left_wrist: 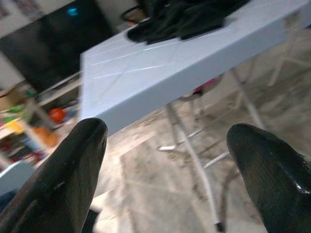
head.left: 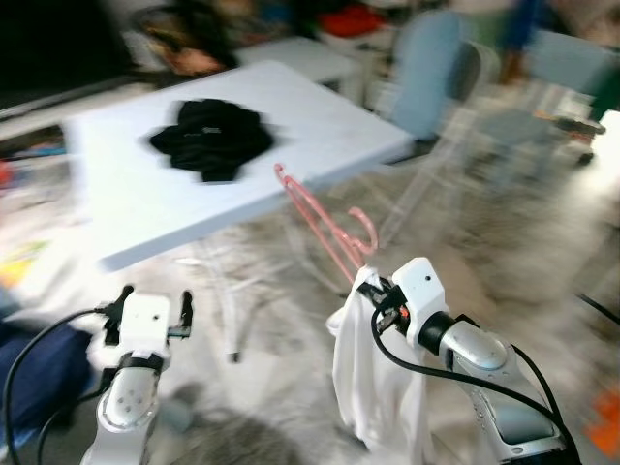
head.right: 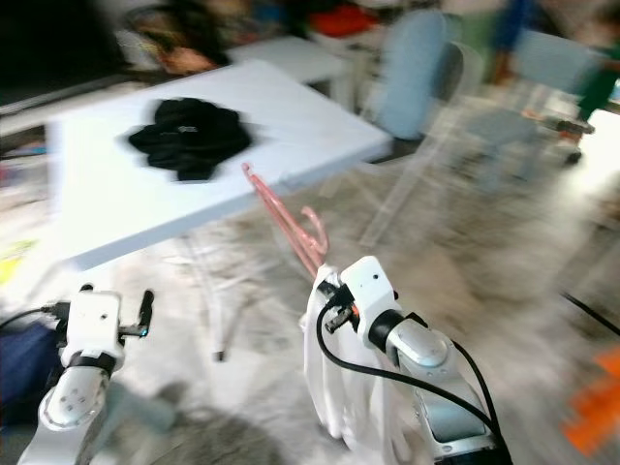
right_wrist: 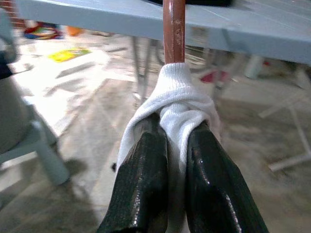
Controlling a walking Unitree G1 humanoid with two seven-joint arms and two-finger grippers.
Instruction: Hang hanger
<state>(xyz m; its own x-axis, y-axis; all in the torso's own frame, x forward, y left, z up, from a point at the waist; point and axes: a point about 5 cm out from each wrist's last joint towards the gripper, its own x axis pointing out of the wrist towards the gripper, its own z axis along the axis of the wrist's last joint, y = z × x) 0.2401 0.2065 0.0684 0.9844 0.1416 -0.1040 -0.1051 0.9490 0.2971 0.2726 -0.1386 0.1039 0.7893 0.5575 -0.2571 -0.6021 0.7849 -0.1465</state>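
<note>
Right gripper point(right_wrist: 177, 145) pinching white garment point(head.left: 373, 387) on pink hanger point(head.left: 325, 218).
Left gripper point(left_wrist: 170, 160) spread, near white folding table point(head.left: 320, 136).

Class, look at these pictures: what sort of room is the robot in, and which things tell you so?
Probably a cluttered room in a home, used for laundry. A folding table holds black clothes, pale chairs stand behind it, and the right gripper holds a pink hanger with a white garment.

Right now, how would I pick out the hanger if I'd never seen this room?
Find the white folding table with a black garment on it. Just before its near edge, the right tool grips a pink hanger with a white garment hanging from it: the only thin pink frame there.
</note>
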